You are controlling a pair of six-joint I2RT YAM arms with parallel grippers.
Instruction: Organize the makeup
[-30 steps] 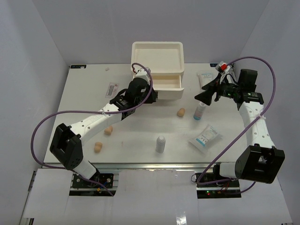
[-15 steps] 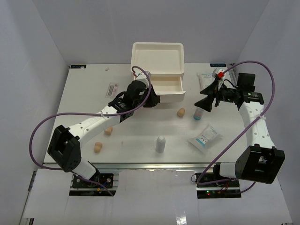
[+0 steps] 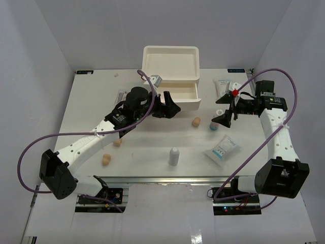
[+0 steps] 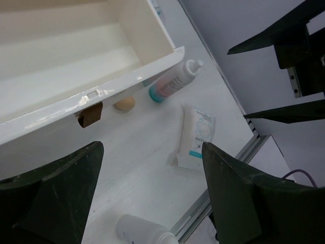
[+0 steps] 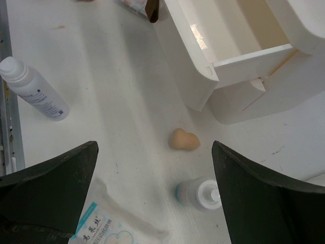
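Under R gripper point(image 3: 221, 115), fingers spread wide, nothing held: small white bottle point(image 5: 202, 193) stands upright, cap up, between the fingers but off-centre. Tan sponge point(image 5: 184, 140) is just beside it. R arm is nearer. L gripper point(image 3: 170, 105), also spread and empty, sits by open drawer point(image 3: 180, 90).

The left arm point(image 3: 84, 143) and right arm point(image 3: 278, 138) wear white shells and black joints, with looping purple cables point(image 3: 19, 166) and black wedge-shaped fingers point(image 4: 238, 203).
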